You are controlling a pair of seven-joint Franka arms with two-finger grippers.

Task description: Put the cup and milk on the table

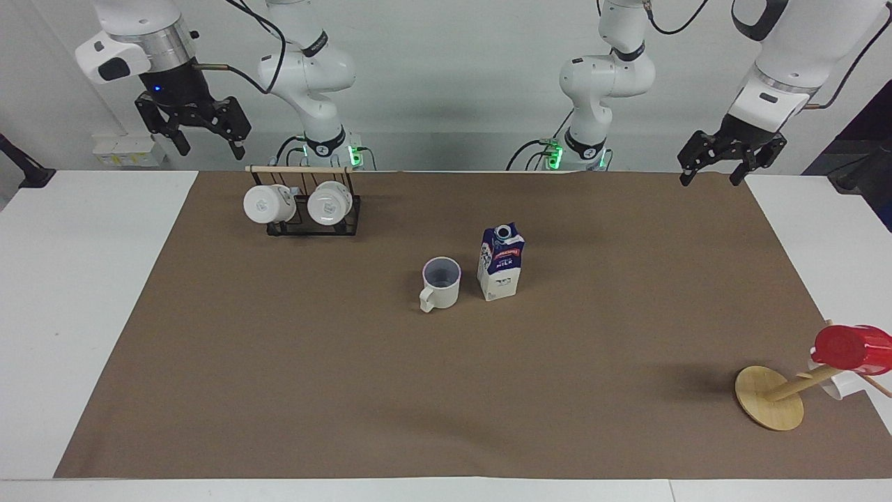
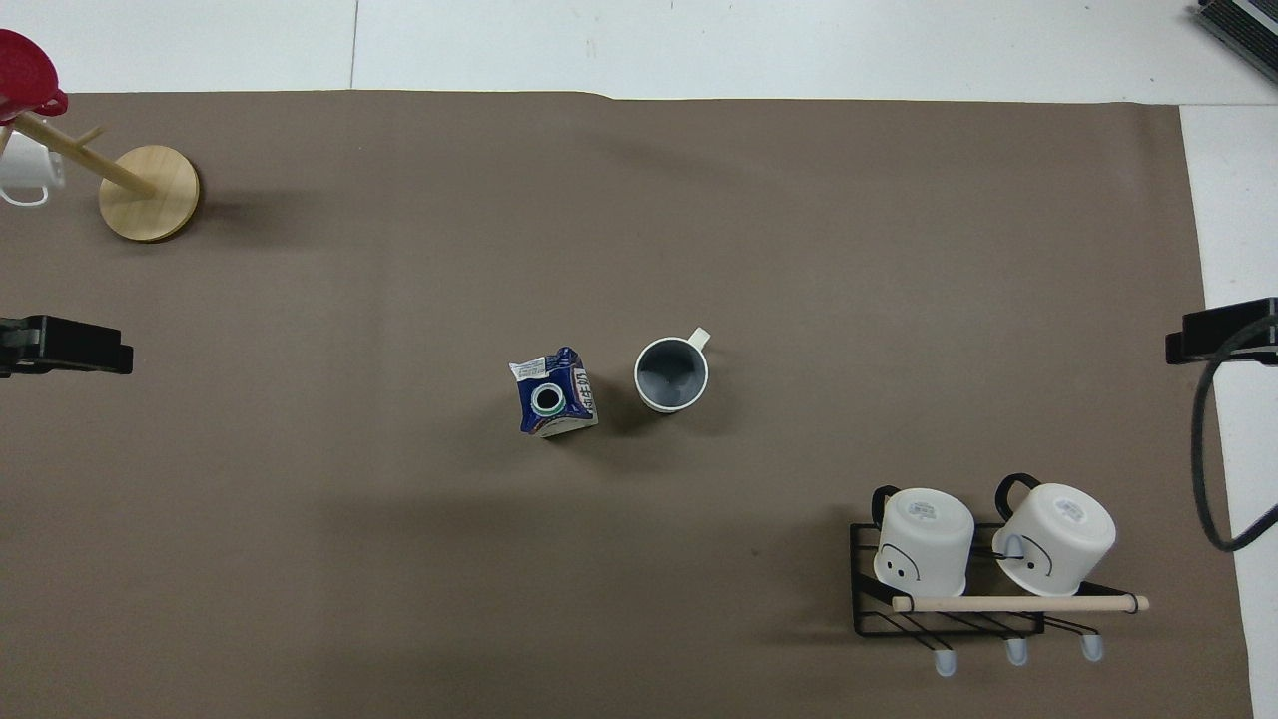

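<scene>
The cream cup [image 1: 440,282] [image 2: 671,374] stands upright on the brown sheet in the middle of the table [image 1: 334,390], its handle pointing away from the robots. Right beside it, toward the left arm's end, the navy and white milk [image 1: 502,261] [image 2: 554,394] carton stands upright. My left gripper [image 1: 709,180] hangs open and empty over the middle of the sheet's edge at the left arm's end, far from both. High over the table's edge beside the mug rack, my right gripper [image 1: 212,150] is open and empty too.
A black wire rack [image 1: 303,216] [image 2: 949,609] with two white mugs stands near the robots at the right arm's end. A wooden mug tree [image 1: 770,397] [image 2: 150,192] bearing a red cup [image 1: 850,347] stands at the far corner at the left arm's end.
</scene>
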